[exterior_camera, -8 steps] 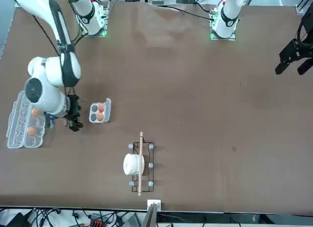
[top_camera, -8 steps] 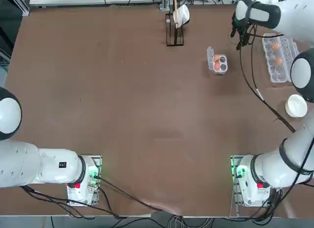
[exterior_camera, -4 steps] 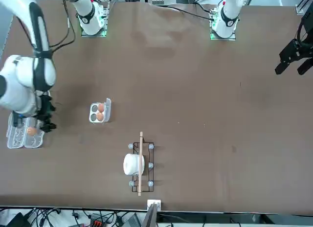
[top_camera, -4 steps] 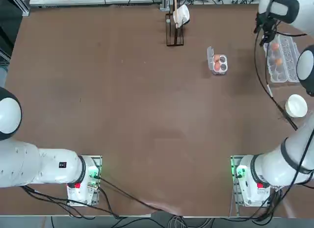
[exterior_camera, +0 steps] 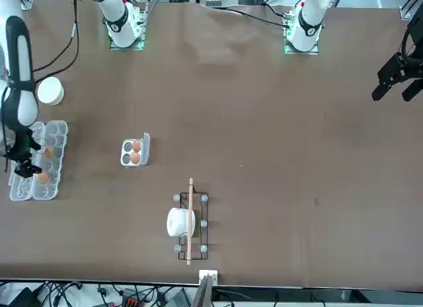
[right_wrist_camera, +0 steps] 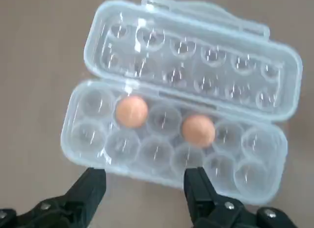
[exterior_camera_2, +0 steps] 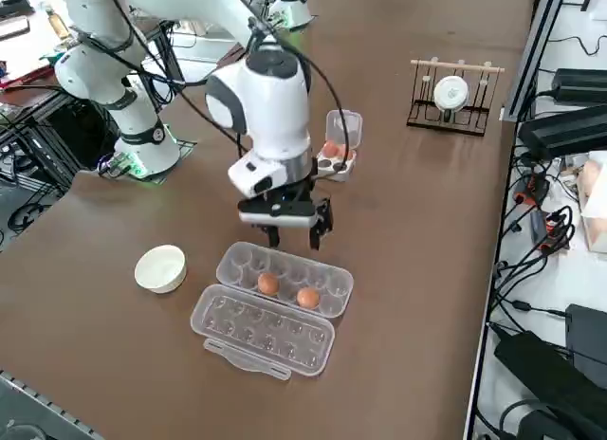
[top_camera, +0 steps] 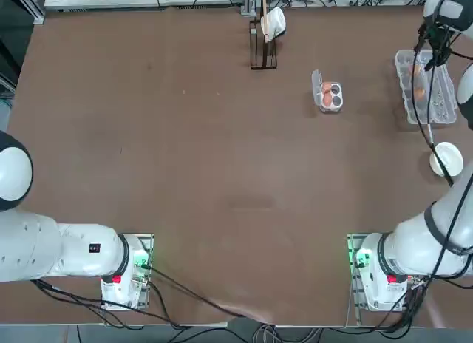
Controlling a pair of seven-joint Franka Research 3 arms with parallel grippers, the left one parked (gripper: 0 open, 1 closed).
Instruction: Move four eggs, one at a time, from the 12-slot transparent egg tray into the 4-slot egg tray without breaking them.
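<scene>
R gripper empty, fingers apart, above near edge of 12-slot tray | 2 eggs left in hinge-side row, 2 in 4-slot tray | next: centre over 1 egg, descend slow, close soft.

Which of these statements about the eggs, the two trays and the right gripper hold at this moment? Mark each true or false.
1. The 12-slot transparent egg tray holds two eggs. True.
2. The 4-slot egg tray is full. False: it holds two eggs, and two cups are bare.
3. The right gripper carries an egg. False: it is open, with nothing between its fingers, above the long tray's edge.
4. The long tray's lid lies open beside its cups. True.
5. The white bowl sits inside the 12-slot tray. False: it stands on the table beside it.
</scene>
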